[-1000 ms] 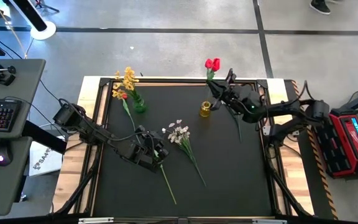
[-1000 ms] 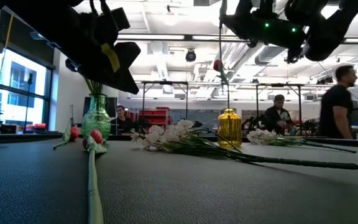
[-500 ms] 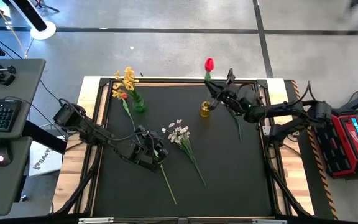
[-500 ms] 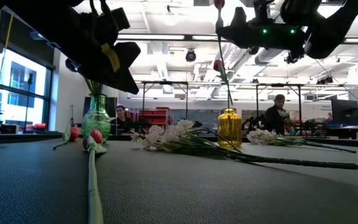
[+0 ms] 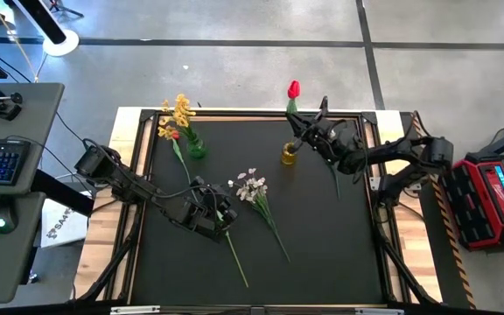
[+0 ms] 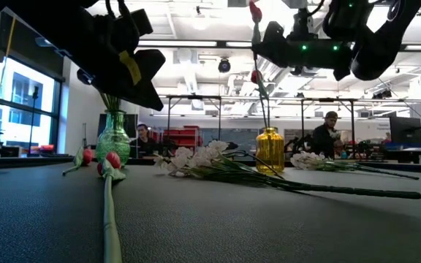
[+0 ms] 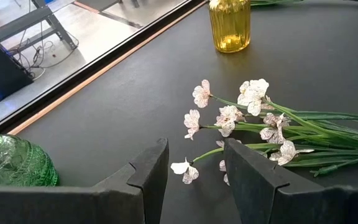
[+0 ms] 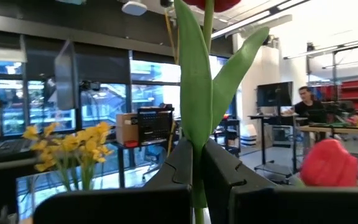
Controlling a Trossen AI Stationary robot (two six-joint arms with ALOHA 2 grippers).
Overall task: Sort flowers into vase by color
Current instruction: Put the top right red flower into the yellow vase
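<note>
High view puts your right gripper [image 5: 315,137] above the back of the table, right beside the yellow vase [image 5: 289,154], its fingers pinched on the stem of a red tulip [image 5: 293,88] held upright, bloom toward the far edge. You are at the insertion step, I judge: the stem's foot appears to sit at or in the vase mouth, though you cannot confirm that from here; the low view shows a second red bloom [image 6: 255,76] just above that vase. Next you likely need to lower straight down and let go only once the stem is seated. Your left gripper [image 5: 210,213] waits mid-table with its fingers spread and empty, just beside the white blossom spray [image 5: 252,187]. The yellow blossom spray [image 5: 180,110] stands in the green vase [image 5: 196,149], and two more tulips lie on the dark matte tabletop [image 5: 339,245]. Beyond it, people sit at benches in an open workshop.
</note>
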